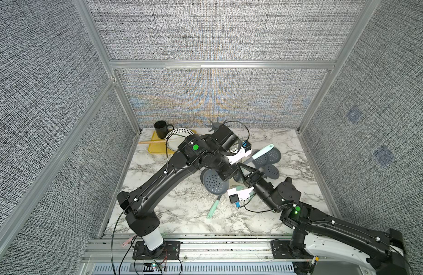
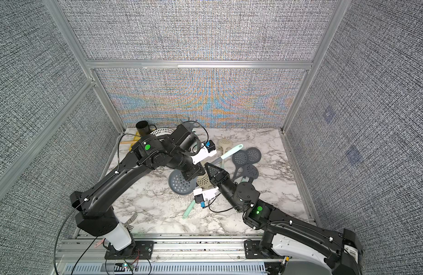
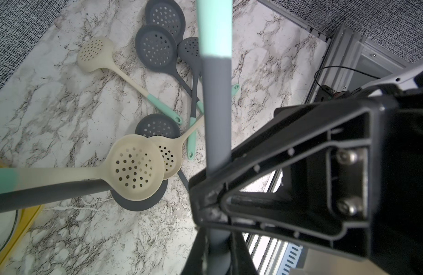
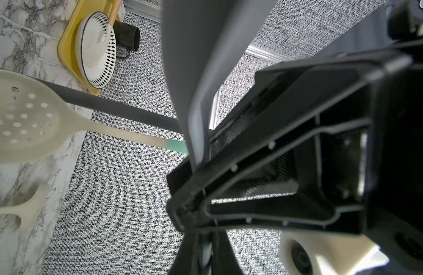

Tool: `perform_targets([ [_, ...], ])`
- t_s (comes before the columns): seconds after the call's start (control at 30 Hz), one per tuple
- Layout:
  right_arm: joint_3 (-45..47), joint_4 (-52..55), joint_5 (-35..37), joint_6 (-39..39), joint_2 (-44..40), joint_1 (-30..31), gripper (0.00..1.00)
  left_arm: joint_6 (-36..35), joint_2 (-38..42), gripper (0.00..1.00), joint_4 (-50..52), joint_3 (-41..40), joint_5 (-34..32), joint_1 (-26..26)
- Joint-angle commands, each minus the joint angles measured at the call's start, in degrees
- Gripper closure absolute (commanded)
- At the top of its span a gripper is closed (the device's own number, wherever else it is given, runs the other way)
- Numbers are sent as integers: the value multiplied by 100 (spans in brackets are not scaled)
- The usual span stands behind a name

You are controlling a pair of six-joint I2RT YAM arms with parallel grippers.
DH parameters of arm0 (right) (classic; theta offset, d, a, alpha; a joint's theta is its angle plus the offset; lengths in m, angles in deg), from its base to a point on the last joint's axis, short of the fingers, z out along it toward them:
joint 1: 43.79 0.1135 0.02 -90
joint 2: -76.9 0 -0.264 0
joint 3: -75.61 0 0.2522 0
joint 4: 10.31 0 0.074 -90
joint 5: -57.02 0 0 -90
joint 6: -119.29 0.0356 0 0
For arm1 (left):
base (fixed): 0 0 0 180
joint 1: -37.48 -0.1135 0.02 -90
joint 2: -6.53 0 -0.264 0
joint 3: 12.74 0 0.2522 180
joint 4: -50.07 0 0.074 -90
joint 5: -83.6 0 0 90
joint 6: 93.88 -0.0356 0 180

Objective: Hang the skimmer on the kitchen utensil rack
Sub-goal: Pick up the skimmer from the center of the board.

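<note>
Ideally, with my left tool (image 3: 214,221) and right tool (image 1: 241,166) both clamped on the skimmer (image 1: 214,183) above the bench (image 1: 181,214) middle, I release one, then hook its mint end on the rack (image 1: 216,124) near the bench middle.

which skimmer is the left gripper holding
The grey, mint-handled skimmer slanting above the pile: the left gripper is shut on its shaft. One beige skimmer hangs on the rack; the rest lie loose.

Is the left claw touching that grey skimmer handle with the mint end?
Touching: the left wrist view shows the left gripper clamped on the skimmer handle.
</note>
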Motion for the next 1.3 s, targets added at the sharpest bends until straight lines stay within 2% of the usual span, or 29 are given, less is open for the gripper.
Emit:
perform_targets([
  [0.0, -114, -29, 38, 355, -48, 2, 57, 32, 95, 98, -229, -127, -86, -4],
  [0.03, -137, 39, 32, 456, -79, 1, 40, 43, 157, 98, -325, -218, -195, -4],
  [0.1, -148, 154, 50, 616, -148, 2, 19, 129, 330, 98, -526, -414, -448, -4],
  [0.2, -71, 240, 153, 875, -278, -12, 12, 327, 733, 98, -1024, -859, -965, -13],
  [0.33, 60, 313, 279, 1646, -525, -65, 11, 553, 1425, 98, -1850, -1568, -1545, -39],
  [0.43, 47, 249, 280, 3131, -768, -86, 12, 702, 2019, 98, -2503, -2160, -1908, -57],
  [0.57, -155, 362, 70, 6436, -1016, -101, 14, 825, 2841, 98, -3726, -3181, -2243, -57],
  [0.7, -550, 725, -257, 9536, -783, -222, 13, 776, 3502, 98, -5180, -4374, -2188, -57],
  [0.77, -711, 726, -388, 10821, -628, -241, 12, 579, 3727, 98, -5951, -4914, -2002, -51],
  [0.83, -873, 696, -602, 11833, -431, -293, 2, 463, 3882, 99, -6639, -5340, -2010, -44],
  [0.87, -908, 625, -701, 12270, -306, -304, 1, 406, 3938, 98, -6936, -5498, -2112, -20],
  [0.97, -908, 25, -1214, 13285, -23, -308, 3, 163, 4010, 98, -7555, -5816, -2589, 125],
  [1.03, -908, -381, -1538, 13677, 103, -298, 5, -110, 3984, 98, -7691, -5855, -2855, 402],
  [1.17, -1137, -518, -1570, 14131, 90, -266, 14, -544, 3891, 98, -7924, -5925, -3767, 1067],
  [1.27, -1060, -523, -1307, 14296, -84, -258, 19, -798, 3796, 98, -8456, -6158, -4679, 1502],
])
